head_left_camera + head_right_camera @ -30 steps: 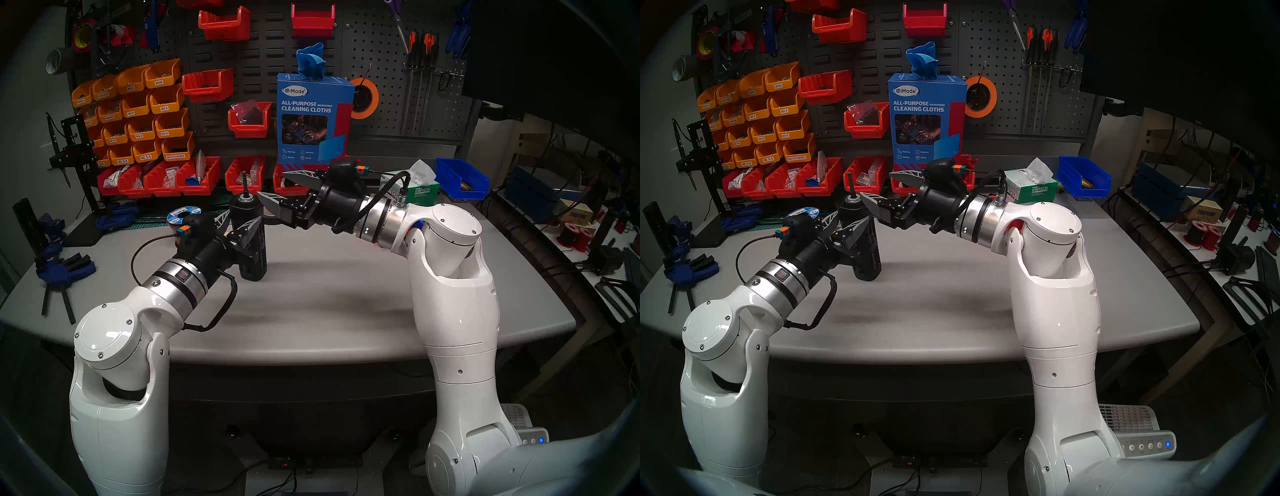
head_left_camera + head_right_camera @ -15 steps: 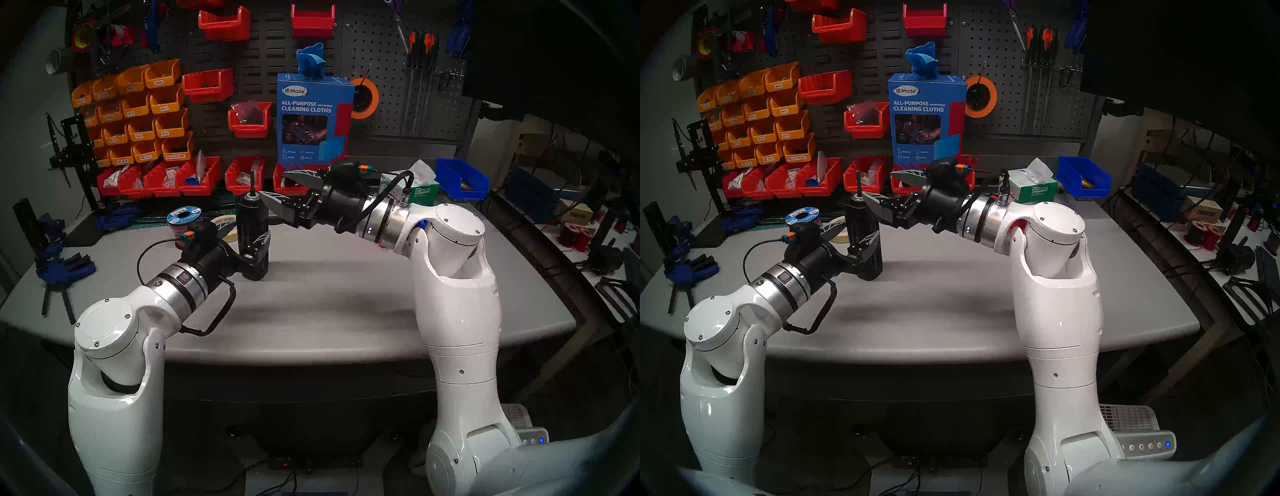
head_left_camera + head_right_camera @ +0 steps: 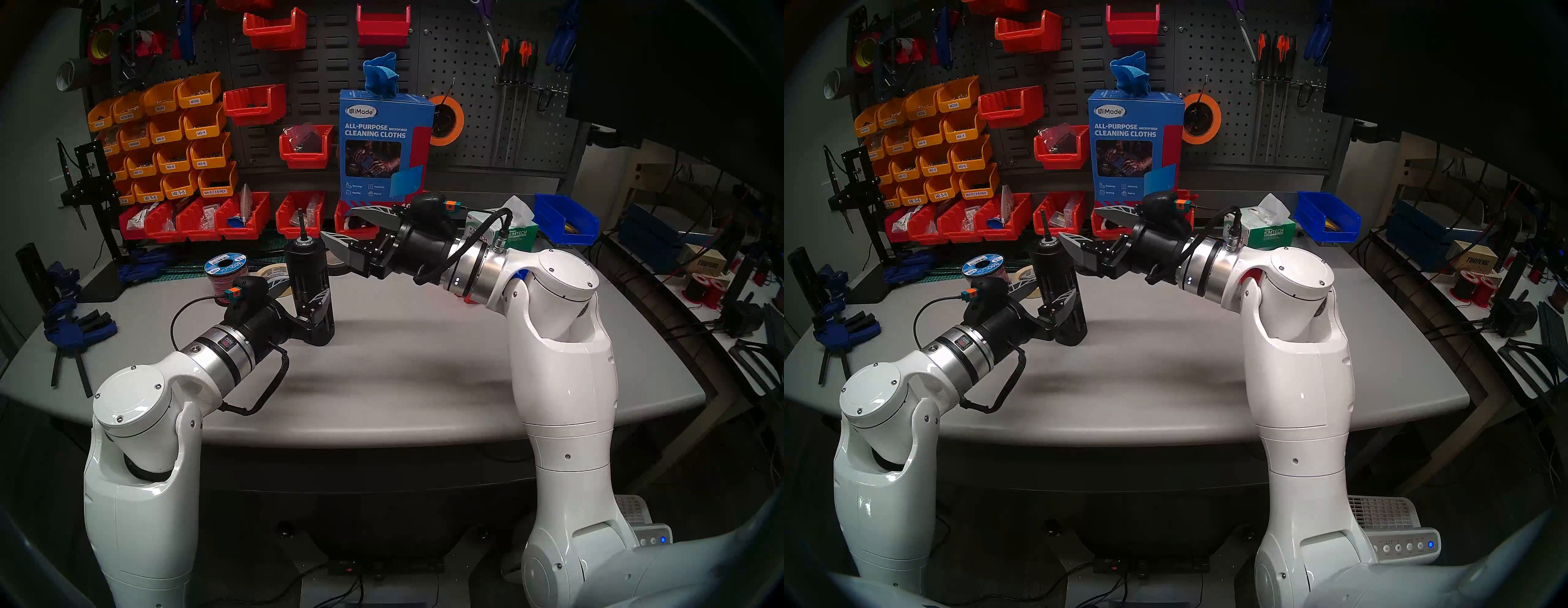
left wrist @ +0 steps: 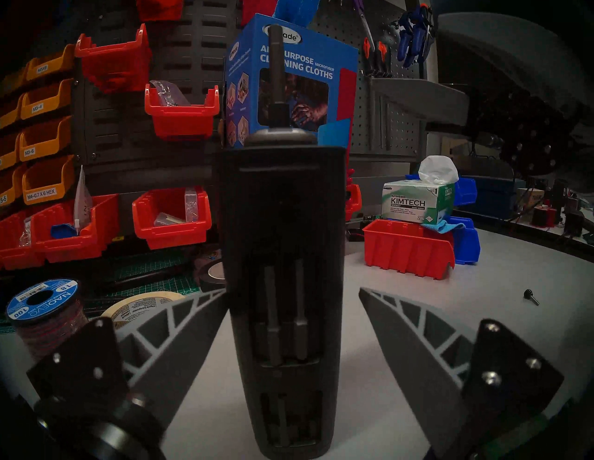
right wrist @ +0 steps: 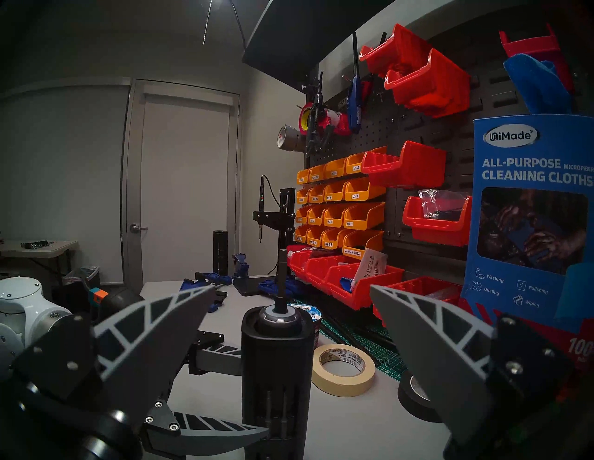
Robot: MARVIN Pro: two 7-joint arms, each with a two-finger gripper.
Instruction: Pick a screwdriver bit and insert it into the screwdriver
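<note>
Two hands flank one black tool. The left hand [image 4: 291, 324] sits low at the screwdriver's lower half with its jaws parted. In the left wrist view its right finger [image 4: 414, 347] stands clear of the black body with bare worktop showing between them, while the left finger [image 4: 180, 327] lies just beside the body, and whether it touches cannot be told. The right hand [image 5: 289, 324] hovers level near the tool's top, jaws spread wide and holding nothing; in the head view its lower fingertip lies just beside the tool's upper end.

Between them the screwdriver [image 3: 309, 293] stands upright on the grey worktop [image 3: 424, 373], a matte-black cylinder with long vertical slots, in which silvery rods [image 4: 286, 311] show. From the silver-ringed socket at its top the screwdriver bit [image 4: 275, 74] rises straight up, a thin dark rod seated in the socket.

Behind the tool lie a roll of masking tape [image 5: 343, 369] and a dark tape roll [image 5: 414, 398], with a blue-capped wire spool [image 4: 45, 308] further left. Along the back edge runs a row of red bins [image 3: 237, 216], and above them hang orange bins [image 3: 169, 140] on a pegboard. A blue box of cleaning cloths [image 3: 384, 144] stands behind the right hand, and a green and white tissue box [image 4: 418, 202] sits off to the right.
</note>
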